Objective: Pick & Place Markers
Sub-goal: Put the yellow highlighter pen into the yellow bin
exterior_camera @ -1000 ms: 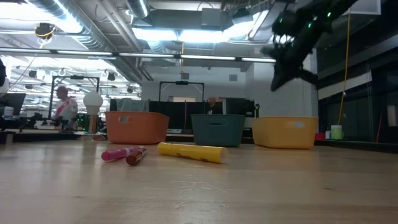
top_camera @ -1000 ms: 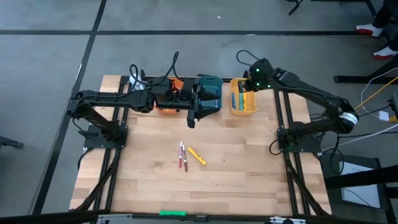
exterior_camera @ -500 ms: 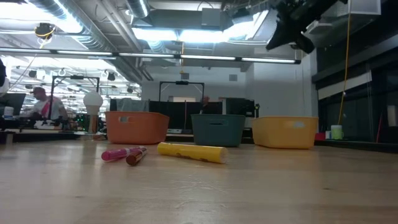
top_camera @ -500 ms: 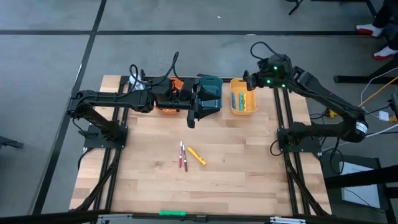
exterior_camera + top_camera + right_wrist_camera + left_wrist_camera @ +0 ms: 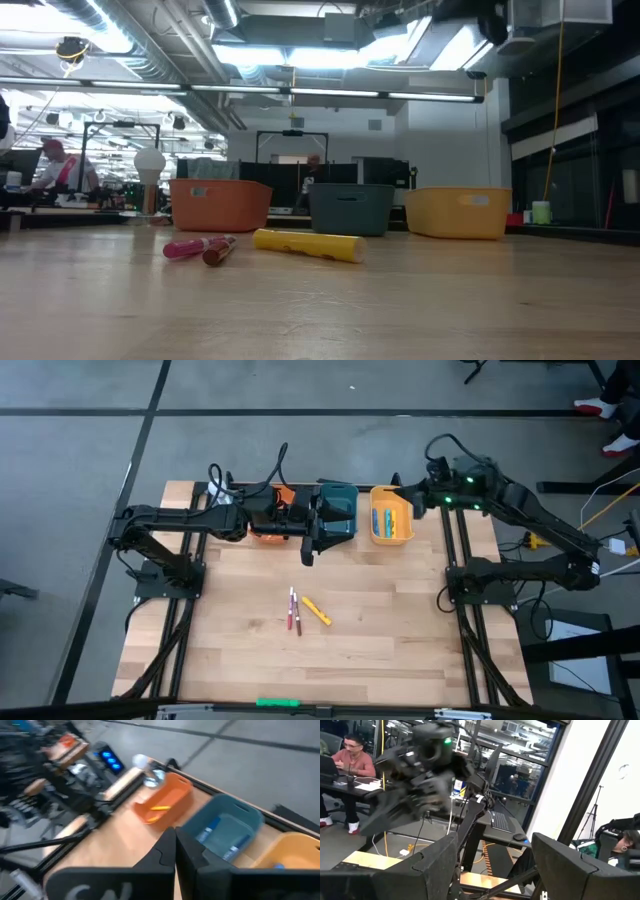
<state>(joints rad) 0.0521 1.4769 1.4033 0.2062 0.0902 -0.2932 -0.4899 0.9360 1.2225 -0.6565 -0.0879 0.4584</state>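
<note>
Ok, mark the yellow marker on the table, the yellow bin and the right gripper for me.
yellow marker [image 5: 317,610]: high view, middle of its barrel.
yellow bin [image 5: 409,528]: high view, right-hand rim.
right gripper [image 5: 174,851]: right wrist view, between its shut fingertips.

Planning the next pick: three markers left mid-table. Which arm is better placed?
Left, probably. The left gripper hangs jaws open at the bins' near edge, nearest the yellow marker and two red markers. The right gripper, jaws shut, sits back by the yellow bin, farther off.
</note>
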